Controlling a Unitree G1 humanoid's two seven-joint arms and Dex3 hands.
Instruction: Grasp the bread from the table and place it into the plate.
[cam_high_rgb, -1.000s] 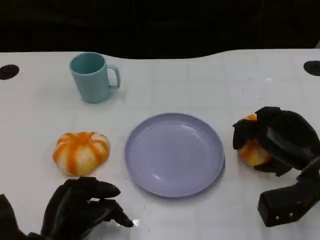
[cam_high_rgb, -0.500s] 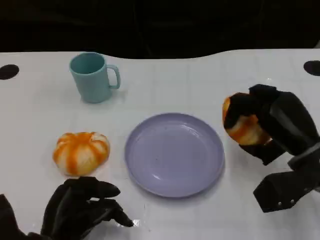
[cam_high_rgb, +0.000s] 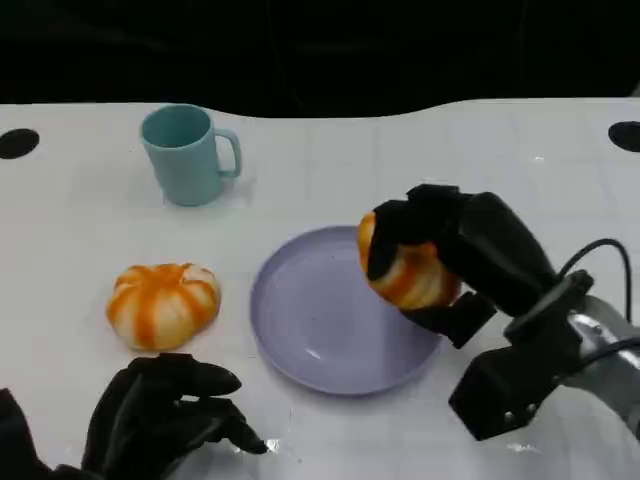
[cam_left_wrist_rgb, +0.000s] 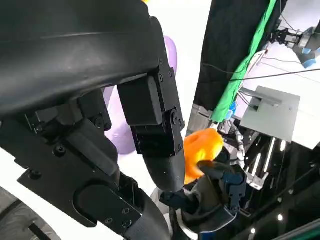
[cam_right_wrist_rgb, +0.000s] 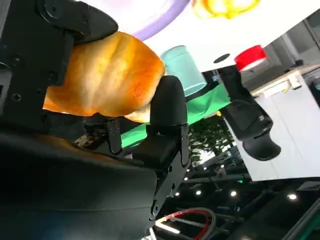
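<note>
Left hand (cam_high_rgb: 165, 415) hovers curled and empty above table near second bread (cam_high_rgb: 162, 304). Plate (cam_high_rgb: 310, 320) bare. Right hand (cam_high_rgb: 460, 262), clasping bread (cam_high_rgb: 405, 268), has carried it from table up over plate's right rim; release likely next.

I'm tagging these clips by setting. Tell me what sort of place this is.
Probably a robotics lab or test room, not a home. The white table holds staged props: a teal mug, a purple plate and two bread rolls. The wrist views show green sheeting, loose cables and equipment stands behind it.
</note>
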